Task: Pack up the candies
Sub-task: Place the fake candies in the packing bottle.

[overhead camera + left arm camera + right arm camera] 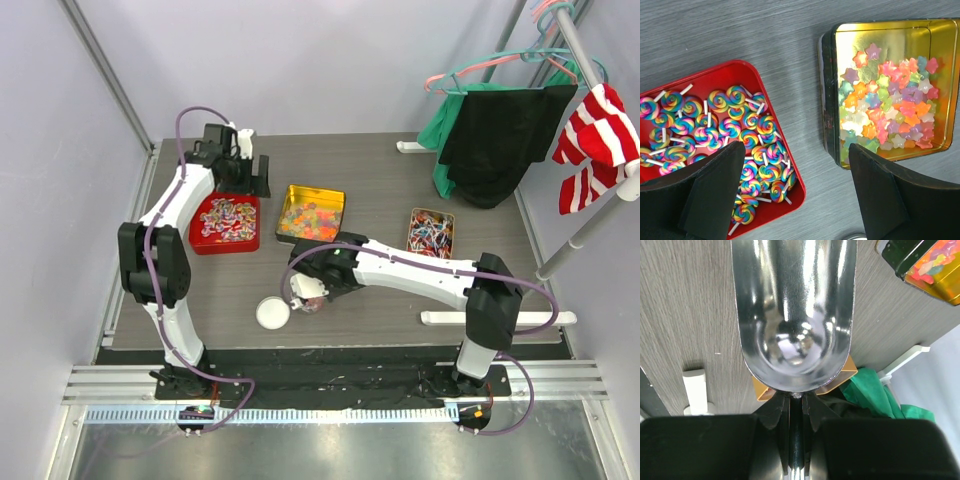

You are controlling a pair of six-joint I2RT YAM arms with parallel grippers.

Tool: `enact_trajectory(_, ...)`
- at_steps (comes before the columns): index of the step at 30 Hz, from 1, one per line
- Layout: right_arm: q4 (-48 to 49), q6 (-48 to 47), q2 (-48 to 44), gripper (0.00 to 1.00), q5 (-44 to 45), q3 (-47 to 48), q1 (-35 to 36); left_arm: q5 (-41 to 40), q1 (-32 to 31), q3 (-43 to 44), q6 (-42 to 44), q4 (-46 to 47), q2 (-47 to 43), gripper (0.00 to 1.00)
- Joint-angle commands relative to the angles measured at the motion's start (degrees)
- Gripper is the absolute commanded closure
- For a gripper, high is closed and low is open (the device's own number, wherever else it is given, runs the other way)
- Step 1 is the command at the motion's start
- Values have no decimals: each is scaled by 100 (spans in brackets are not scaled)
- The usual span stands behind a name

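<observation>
The candies lie in three open tins. Rainbow swirl lollipops fill a red tin [225, 222] [715, 130]. Pastel star candies sit in a gold tin [311, 212] [890, 95] [932, 267]. A third tin [431, 232] holds more lollipops. My left gripper [240, 165] [797, 200] hangs open above the red tin's corner and the bare strip between the two tins, holding nothing. At the table's front middle, my right gripper [305, 290] [796, 400] is shut on the handle of a shiny metal scoop [795, 305]. The scoop's bowl is empty.
A white round lid [272, 313] lies just left of the right gripper. White bracket feet [497, 318] stand at the front right. A rack at the back right carries green and black garments [490, 135] and a red-and-white striped piece [595, 145].
</observation>
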Motion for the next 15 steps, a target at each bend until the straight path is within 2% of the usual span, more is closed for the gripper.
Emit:
enact_trajectory(1,-256,-136,51,99,386,258,43,211,32,-83,94,93,-357,12)
enact_trajectory(8,-247,-224,157,99,659,398,61,351,41,-119,41,84,-252,11)
enact_trajectory(15,-160,-224,51,99,326,1075,-114,474,40,-128,-20,242,-190,12)
